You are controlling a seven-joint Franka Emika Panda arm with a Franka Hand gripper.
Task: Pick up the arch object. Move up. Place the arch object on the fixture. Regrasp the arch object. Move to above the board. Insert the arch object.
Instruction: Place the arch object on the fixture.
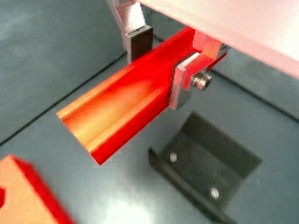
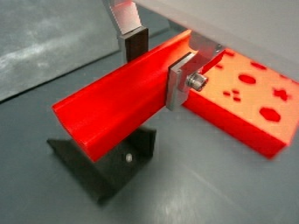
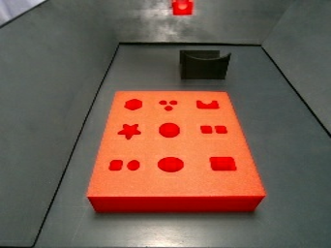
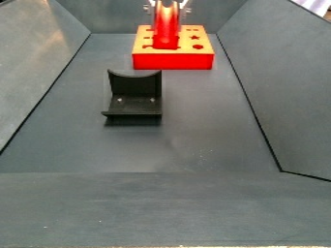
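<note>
Both wrist views show us the gripper (image 1: 163,61) clenched on the arch object (image 1: 128,101), its flat silver fingers (image 1: 187,77) pressed against the two long sides of the red bar near one end. We see the bar's notched, channel-like cross-section at its free end, which juts out away from the fingers. The bar hangs clear above the dark grey tabletop (image 1: 47,61), touching nothing below it. Under it in a wrist view stands the fixture (image 1: 211,166), a dark bracket on a base plate with two screw heads showing; the bar is apart from it. In a wrist view (image 2: 117,101) we see the same grasp, with the fixture (image 2: 105,166) beneath the free end and the board (image 2: 251,105) beside the held end, lying flat with its shaped holes up.

In a side view the board (image 3: 175,140) lies in the middle of the tabletop, the fixture (image 3: 203,64) beyond it, and the arch object (image 3: 183,7) shows high up at the frame's edge. In a side view (image 4: 165,24) we see the bar hanging upright in front of the board (image 4: 171,48), with the fixture (image 4: 134,95) nearer the camera.
</note>
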